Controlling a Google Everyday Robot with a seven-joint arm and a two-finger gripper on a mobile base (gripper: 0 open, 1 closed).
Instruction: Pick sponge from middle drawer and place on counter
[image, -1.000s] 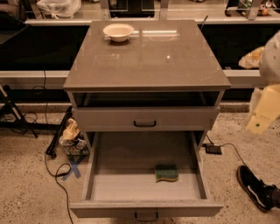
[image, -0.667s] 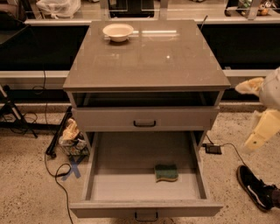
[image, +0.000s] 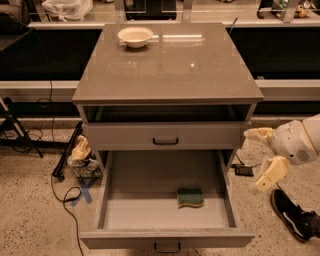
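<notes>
Beside middle drawer (image: 145, 205), wide-spread gripper (image: 253, 160)

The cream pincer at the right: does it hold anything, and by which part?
Nothing. The cream pincer is open, right of the wide grey drawer; the green-and-yellow sponge lies inside, untouched.

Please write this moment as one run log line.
stage: before grasp | gripper: open, right of middle drawer | sponge: on drawer floor, not held | counter: bowl at back
</notes>
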